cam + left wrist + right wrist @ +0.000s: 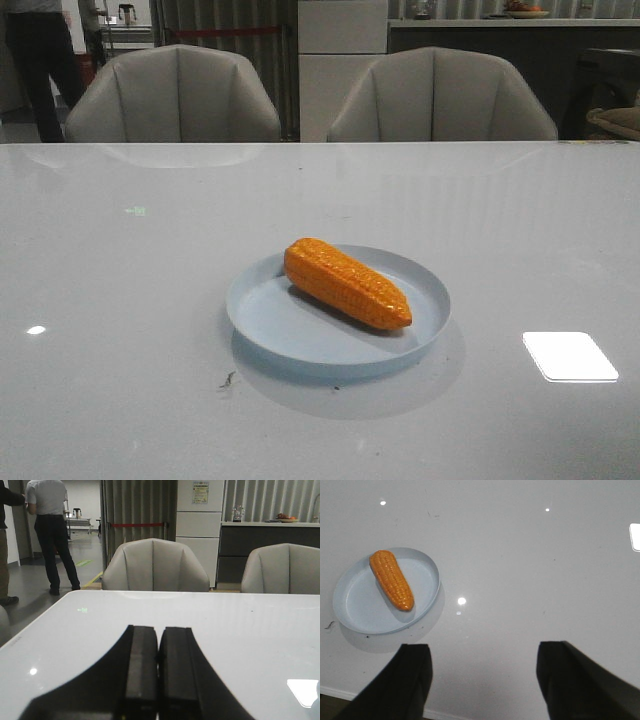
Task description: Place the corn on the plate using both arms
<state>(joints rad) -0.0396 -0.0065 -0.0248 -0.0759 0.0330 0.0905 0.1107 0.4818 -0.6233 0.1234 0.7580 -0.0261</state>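
Closest in the front view: bare glossy counter (120, 400), with a small dark speck (228, 379) just off the near-left rim of the plate (262, 318). Farther back and to the right, corn (345, 284) lying inside that plate, blunt end toward the back left, tapered tip toward the front right, short of the rim. Nothing gripping it. Judged from this: placement done.

Left end effector (158, 672): fingers pressed together, holding nothing, well above the counter and aimed at the chairs (155, 565). Right end effector (485, 680): fingers spread wide, empty, well above the counter, with plate and corn off to one side of its view.

Risks from here, as judgement only: rolling of the cob toward the low rim if the plate gets bumped; sliding of the plate on the slick counter if an arm sweeps low nearby. Cause in both cases: a careless pass by either arm.

Count: one corn, one plate, two end effectors, two chairs behind the counter, two people (54, 535) standing far back on the left.
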